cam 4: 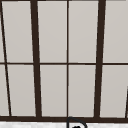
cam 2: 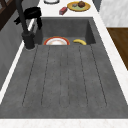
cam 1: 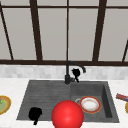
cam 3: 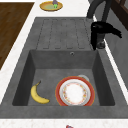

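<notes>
One right robot hand (cam 1: pixel 75 73) beside slim curved faucet (cam 1: pixel 68 72) (matte black), round plate (cam 1: pixel 90 104) below

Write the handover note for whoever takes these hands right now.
Right hand: up at the black faucet, beside its neck under the spout; I cannot tell whether it touches or grips.
Left hand: idle in the air over the front of the ribbed drainboard.
Things: white plate with an orange-red rim and yellow banana lie apart on the floor of the grey sink basin. A big red ball overlaps the sink's front edge in the front view.
Done: plate and banana are in the basin.
Left: no water seen running; neither hand holds the plate or banana.
</notes>
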`<state>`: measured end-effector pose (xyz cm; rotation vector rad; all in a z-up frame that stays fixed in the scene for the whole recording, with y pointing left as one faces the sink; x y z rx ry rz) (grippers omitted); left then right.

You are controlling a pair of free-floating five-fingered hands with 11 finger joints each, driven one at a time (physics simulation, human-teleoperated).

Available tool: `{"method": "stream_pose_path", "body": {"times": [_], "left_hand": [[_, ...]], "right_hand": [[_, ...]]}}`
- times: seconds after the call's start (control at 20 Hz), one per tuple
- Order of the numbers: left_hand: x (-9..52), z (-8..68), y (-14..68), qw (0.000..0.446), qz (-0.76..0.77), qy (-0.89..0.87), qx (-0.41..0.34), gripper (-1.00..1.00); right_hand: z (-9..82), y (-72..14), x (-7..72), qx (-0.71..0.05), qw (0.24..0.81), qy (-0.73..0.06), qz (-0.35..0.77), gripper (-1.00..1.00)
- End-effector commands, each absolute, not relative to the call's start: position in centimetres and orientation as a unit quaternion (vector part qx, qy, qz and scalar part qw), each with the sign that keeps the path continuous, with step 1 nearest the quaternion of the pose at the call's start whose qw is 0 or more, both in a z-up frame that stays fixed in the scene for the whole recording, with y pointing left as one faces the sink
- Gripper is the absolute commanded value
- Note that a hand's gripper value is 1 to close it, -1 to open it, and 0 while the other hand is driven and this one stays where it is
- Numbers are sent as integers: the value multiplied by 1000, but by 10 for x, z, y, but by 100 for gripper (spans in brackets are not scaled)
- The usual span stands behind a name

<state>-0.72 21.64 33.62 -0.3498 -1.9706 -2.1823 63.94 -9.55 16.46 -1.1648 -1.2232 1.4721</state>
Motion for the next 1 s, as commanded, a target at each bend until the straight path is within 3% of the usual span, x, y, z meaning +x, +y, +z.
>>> {"method": "stream_pose_path", "body": {"times": [0.0,0.3,0.65,0.95], "left_hand": [[-7,336,216,90,-734,-663,-118,0],[-7,336,216,90,-734,-663,-118,0],[-7,336,216,90,-734,-663,-118,0],[-7,336,216,90,-734,-663,-118,0]], "right_hand": [[141,-93,639,-456,459,-471,600,-100],[132,-95,626,-471,471,-466,583,-100],[140,-101,599,-409,519,-445,604,-100],[119,-106,648,-410,512,-423,625,-100]]}}
